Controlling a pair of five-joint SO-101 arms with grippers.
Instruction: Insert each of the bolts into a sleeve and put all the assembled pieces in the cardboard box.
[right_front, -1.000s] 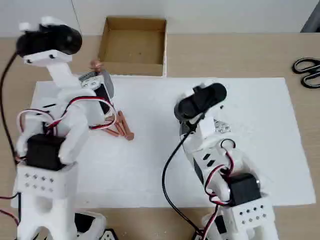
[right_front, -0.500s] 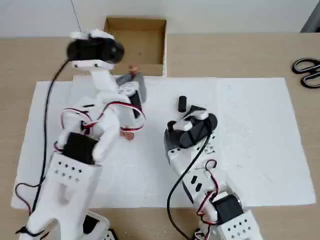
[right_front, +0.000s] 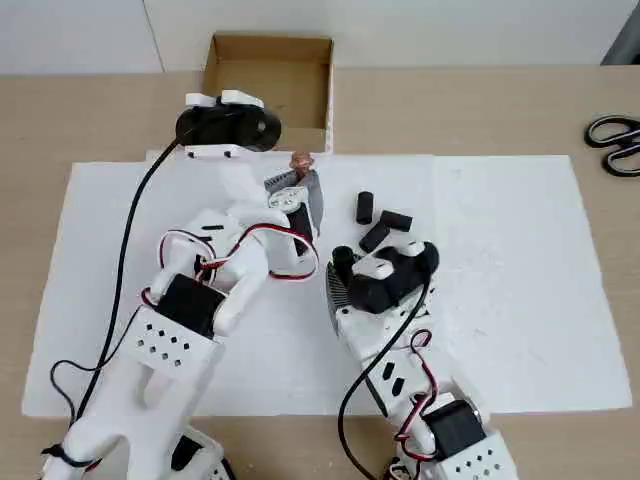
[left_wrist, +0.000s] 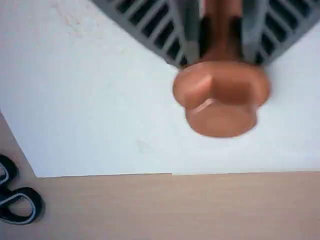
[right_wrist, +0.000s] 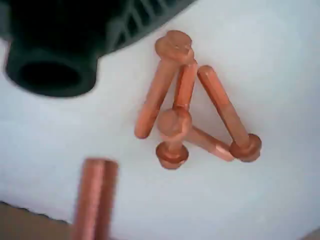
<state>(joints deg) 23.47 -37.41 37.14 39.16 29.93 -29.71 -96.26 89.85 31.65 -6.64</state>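
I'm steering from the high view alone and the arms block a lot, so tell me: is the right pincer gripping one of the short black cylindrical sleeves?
Observer: Yes. The right wrist view shows a black tubular sleeve held in the right pincer, with its open bore towards that camera.
Operator: What else does that camera catch?
Observer: Four copper-coloured metal bolts lying in a crossed heap on the white foam sheet.
Operator: And the left wrist view?
Observer: The left pincer clamps a copper-coloured flanged bolt by its shank, and the hexagonal head juts out free.
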